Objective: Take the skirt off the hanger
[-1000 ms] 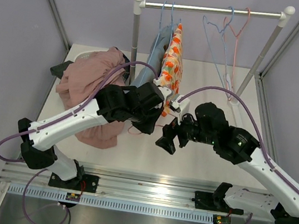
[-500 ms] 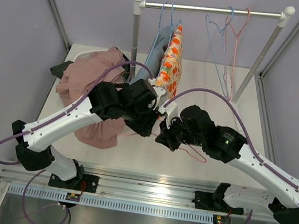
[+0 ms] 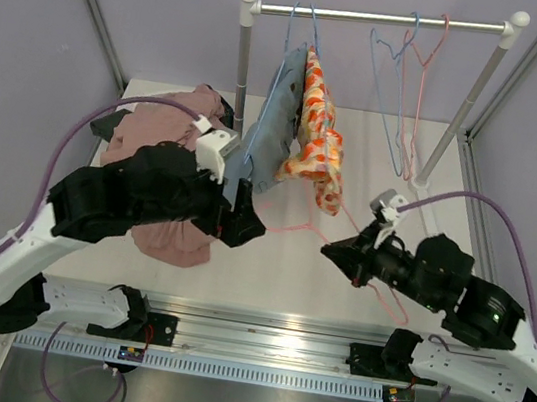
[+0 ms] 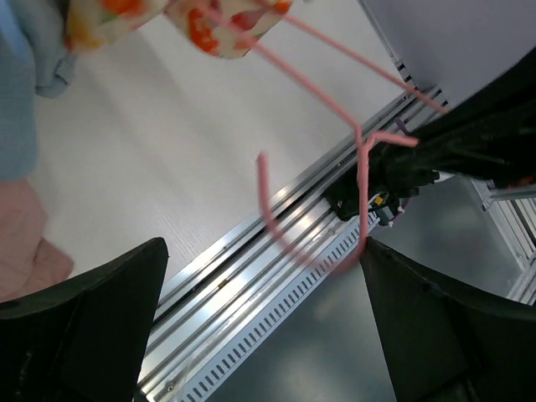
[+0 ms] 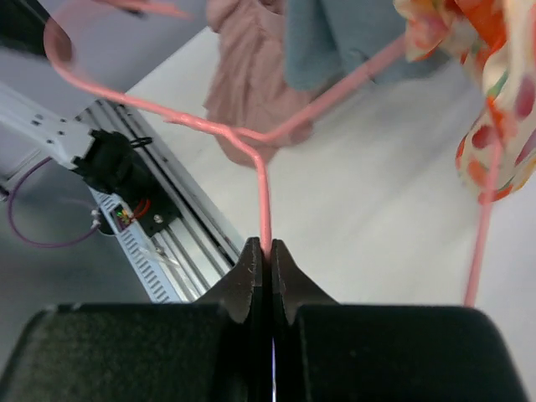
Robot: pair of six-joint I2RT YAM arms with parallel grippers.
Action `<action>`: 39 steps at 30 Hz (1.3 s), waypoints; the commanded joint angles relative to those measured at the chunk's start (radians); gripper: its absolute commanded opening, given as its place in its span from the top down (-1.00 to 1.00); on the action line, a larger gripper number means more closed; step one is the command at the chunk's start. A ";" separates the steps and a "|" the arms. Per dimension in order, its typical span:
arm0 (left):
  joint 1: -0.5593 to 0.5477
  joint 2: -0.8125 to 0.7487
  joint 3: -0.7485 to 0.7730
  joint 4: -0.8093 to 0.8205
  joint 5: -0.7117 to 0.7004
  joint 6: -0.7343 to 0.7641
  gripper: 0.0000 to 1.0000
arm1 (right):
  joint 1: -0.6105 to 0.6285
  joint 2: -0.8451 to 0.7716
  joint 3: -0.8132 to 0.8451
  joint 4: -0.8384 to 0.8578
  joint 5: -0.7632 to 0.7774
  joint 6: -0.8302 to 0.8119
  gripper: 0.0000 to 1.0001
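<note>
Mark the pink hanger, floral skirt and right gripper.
pink hanger (image 5: 261, 201): right wrist view, on its straight neck.
floral skirt (image 3: 319, 133): top external view, mid fabric.
right gripper (image 5: 262, 248): right wrist view, between its shut fingertips.

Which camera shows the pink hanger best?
Right wrist. The pink hanger fills it: hook, neck and one arm running to the floral skirt, with the right end effector shut on the other arm. Left wrist shows hook and neck, smaller; top view, a thin faint wire.
</note>
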 commanded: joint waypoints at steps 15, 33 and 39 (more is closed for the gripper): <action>0.036 -0.123 0.026 -0.119 -0.317 0.070 -0.98 | -0.008 -0.016 0.236 0.002 -0.583 0.164 1.00; 0.038 -0.138 -0.047 -0.076 -0.285 0.065 -0.98 | -0.008 0.164 0.562 0.079 0.183 -0.091 1.00; 0.036 -0.130 -0.054 -0.060 -0.268 0.065 -0.98 | -0.008 0.246 0.555 0.131 0.439 -0.089 1.00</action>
